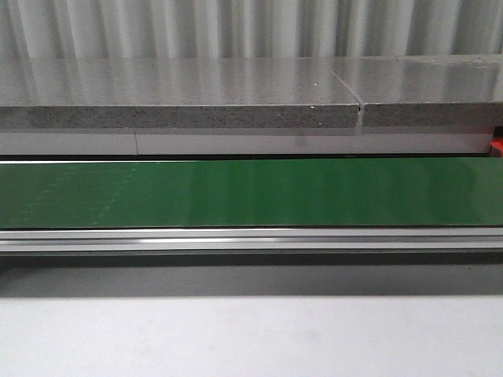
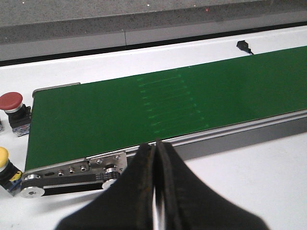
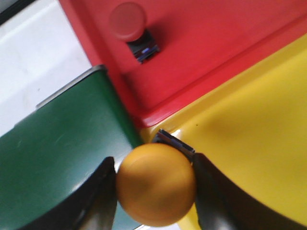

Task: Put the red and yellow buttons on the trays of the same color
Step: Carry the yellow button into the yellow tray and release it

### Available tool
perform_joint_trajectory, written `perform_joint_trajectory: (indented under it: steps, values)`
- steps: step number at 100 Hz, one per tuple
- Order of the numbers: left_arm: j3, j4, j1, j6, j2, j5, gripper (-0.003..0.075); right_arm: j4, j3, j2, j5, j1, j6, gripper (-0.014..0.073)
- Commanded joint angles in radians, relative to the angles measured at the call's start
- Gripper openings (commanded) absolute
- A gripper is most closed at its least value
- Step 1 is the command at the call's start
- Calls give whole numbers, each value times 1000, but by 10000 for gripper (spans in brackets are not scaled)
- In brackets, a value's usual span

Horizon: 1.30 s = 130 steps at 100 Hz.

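My right gripper [image 3: 156, 191] is clamped on a yellow button [image 3: 156, 184], one finger on each side of its round cap, and it hangs just above the corner of the yellow tray [image 3: 254, 129], beside the end of the green belt [image 3: 57, 148]. I judge the step in hand to be setting this button down in that tray. To do it well I would carry it further in over the yellow floor, away from the rim and the ridge shared with the red tray [image 3: 216, 43], lower until the base rests flat, and only then spread the fingers, so it does not tip onto the belt.

The red tray already holds one red button [image 3: 132, 26], lying near its edge. The yellow tray shows nothing else in the part I can see.

My left gripper [image 2: 156, 191] has its fingers pressed together on nothing, parked on the near side of the belt. Past the belt's end, on the white desk [image 2: 249, 177], another red button [image 2: 12, 105] and another yellow button [image 2: 5, 165] wait near the desk's edge, apart from each other.
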Motion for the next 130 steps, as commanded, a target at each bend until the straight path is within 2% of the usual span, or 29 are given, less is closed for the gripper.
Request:
perform_joint_trajectory:
  steps: [1, 13, 77, 86, 101, 106, 130]
  values:
    - [-26, -16, -8, -7, 9, -70, -21, 10, -6, -17, -84, -50, 55, 174]
    - [-26, -16, -8, -7, 9, -70, -21, 10, 26, -2, -120, -77, 72, 174]
    - [-26, -16, -8, -7, 9, -70, -21, 55, 47, 206, -228, -66, 72, 177]
    - [-26, -16, -8, -7, 9, -70, -21, 55, 47, 209, -233, -64, 53, 242]
    - [-26, -16, -8, -7, 9, -70, -21, 55, 47, 209, -235, -63, 37, 479]
    - [-26, -16, -8, -7, 9, -70, -21, 55, 47, 209, -234, -63, 37, 528]
    - [-26, -16, -8, -7, 9, -70, -21, 21, 47, 193, -238, -63, 36, 547]
